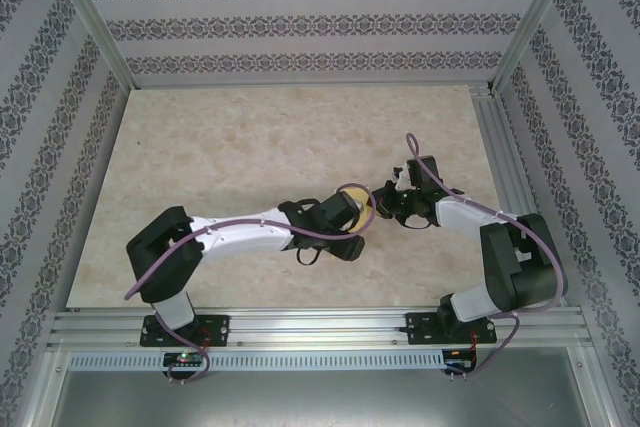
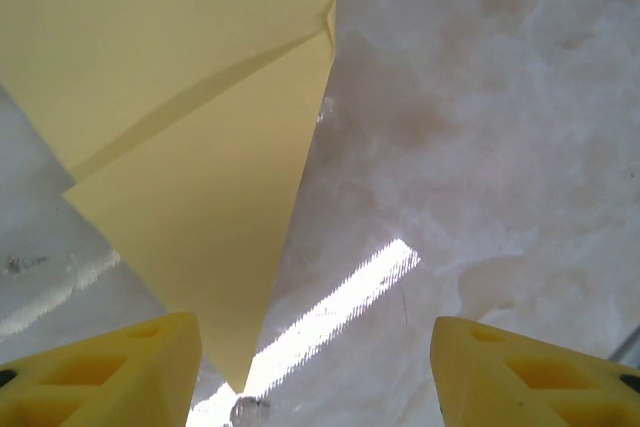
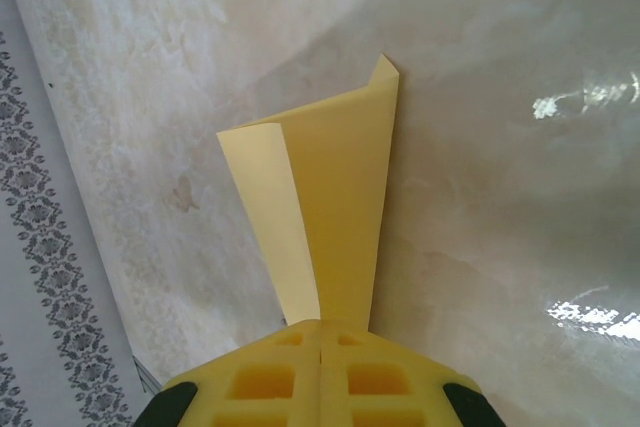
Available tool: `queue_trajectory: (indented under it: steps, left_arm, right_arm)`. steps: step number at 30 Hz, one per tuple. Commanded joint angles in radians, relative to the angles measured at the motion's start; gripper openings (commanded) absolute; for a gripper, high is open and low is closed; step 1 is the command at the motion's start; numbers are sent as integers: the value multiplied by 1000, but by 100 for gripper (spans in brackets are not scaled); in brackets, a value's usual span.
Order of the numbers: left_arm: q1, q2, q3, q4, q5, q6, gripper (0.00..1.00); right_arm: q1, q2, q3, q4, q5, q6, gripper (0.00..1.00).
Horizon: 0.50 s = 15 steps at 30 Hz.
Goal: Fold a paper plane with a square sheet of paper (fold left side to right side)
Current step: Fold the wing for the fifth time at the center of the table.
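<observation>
Matt yellow paper [image 3: 340, 207] (creased) on glossy marbled table [image 3: 500, 247].

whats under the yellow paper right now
The pale marbled tabletop shows all round the folded paper and runs under it. The right gripper pinches one end. Whatever lies directly beneath the paper is covered.

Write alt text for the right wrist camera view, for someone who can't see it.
The right pincer, shut at the bottom edge, clamps a folded pale-yellow sheet of paper that reaches away over the marbled table, one flap curling up on the left. A patterned wall runs down the left side.
</observation>
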<state>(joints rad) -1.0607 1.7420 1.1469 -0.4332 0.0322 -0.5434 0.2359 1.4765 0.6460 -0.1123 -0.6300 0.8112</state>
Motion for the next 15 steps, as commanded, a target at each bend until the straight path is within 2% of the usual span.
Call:
queue_trajectory:
  steps: [1, 9, 15]
  left_arm:
    - [-8, 41, 53, -21, -70, -4, 64]
    - [-8, 113, 93, -50, -119, -3, 64]
    - [-8, 149, 106, -61, -127, -4, 60]
  right_arm:
    - [15, 15, 4, 16, 9, 5, 0]
    - [15, 25, 9, 23, 0, 0, 0]
    - [15, 39, 11, 27, -4, -2, 0]
